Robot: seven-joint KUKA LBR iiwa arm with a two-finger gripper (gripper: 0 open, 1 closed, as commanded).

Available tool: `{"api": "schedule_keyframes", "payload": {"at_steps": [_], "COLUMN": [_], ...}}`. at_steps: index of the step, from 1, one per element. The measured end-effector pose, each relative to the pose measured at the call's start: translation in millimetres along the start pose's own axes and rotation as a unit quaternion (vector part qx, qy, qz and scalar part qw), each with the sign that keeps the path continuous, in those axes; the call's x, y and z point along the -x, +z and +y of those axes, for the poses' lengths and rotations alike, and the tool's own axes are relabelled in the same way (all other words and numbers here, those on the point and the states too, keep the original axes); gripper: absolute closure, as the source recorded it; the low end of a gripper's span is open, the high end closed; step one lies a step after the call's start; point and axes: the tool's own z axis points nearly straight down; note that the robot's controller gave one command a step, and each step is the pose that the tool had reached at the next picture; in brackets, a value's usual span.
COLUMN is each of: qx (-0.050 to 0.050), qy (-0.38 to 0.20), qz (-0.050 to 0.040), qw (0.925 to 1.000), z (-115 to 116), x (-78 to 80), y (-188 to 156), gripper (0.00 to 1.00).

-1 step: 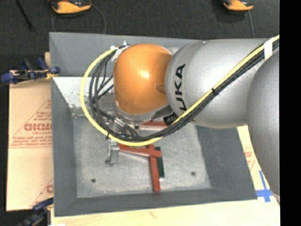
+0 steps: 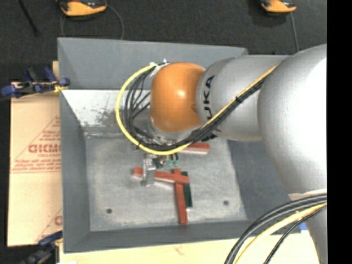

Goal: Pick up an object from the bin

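The silver arm point(image 2: 264, 103) is seen entering from 3 o'clock, reaching across to the middle of the grey bin point(image 2: 104, 202). Its wrist is capped by an orange cover point(image 2: 173, 95), around which black and yellow cables point(image 2: 126, 109) are looped. The gripper point(image 2: 147, 174) is set low near the bin's centre, at the 9 o'clock end of a red bar point(image 2: 165, 176) lying crosswise on the floor. Whether it is open or closed on that bar cannot be told. A second red bar point(image 2: 181, 202) is laid from the first bar's 3 o'clock end towards 6 o'clock, with a dark stick point(image 2: 188, 194) just beside it. A red piece point(image 2: 197, 148) is seen at 2 o'clock of the gripper, partly under the arm, and a green bit point(image 2: 174, 161) between them.
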Motion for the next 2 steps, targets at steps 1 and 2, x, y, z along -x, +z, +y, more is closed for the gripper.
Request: {"api": "schedule_keyframes", "payload": {"at_steps": [1,2], "qx": [0.001,0.002], "qy": [0.0,0.001], "qz": [-0.0002,-0.0016], "qw": [1.0,1.0], "z": [-34.4,-31.6], "x": [15.3,15.8], "y": [44.2,41.3], "gripper": [0.0,1.0]}}
